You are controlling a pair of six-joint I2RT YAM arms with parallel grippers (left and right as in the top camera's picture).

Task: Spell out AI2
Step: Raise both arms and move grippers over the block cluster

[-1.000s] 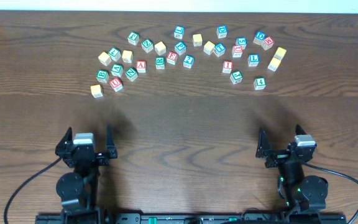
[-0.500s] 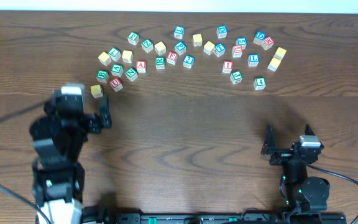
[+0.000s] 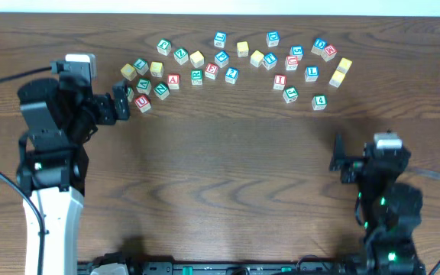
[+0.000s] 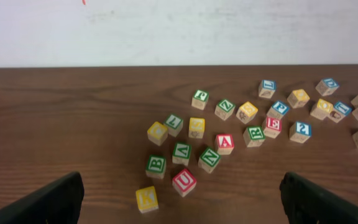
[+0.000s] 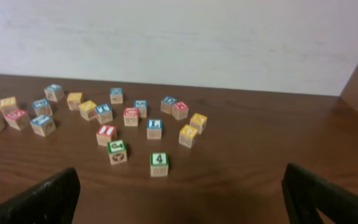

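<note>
Letter blocks (image 3: pixel 231 74) lie scattered, none lined up: spelling not begun. Red A block (image 4: pixel 224 142) sits ahead of the left gripper (image 4: pixel 179 208), between its wide-spread fingers, untouched. Red I block (image 5: pixel 106 131) lies beyond the right gripper (image 5: pixel 179 202), likewise wide and empty. All three placements outstanding.

The table (image 4: pixel 73 124) is dark brown with streaked wood grain; the wall (image 4: pixel 166 31) is off-white. The blocks are pale wood with coloured faces and frames: the A block (image 4: pixel 224 143) red; the 2 block (image 4: pixel 301 130) blue; the I block (image 5: pixel 106 132) red; the B block (image 4: pixel 156 165) and N block (image 4: pixel 209 159) green; the U block (image 4: pixel 184 182) red; the K block (image 4: pixel 146 198) yellow; the L block (image 5: pixel 155 127) blue; the 4 block (image 5: pixel 159 162) green. The left gripper (image 3: pixel 121 103) and right gripper (image 3: pixel 336 153) are black; the left arm (image 3: pixel 52 221) is white along its lower link.
</note>
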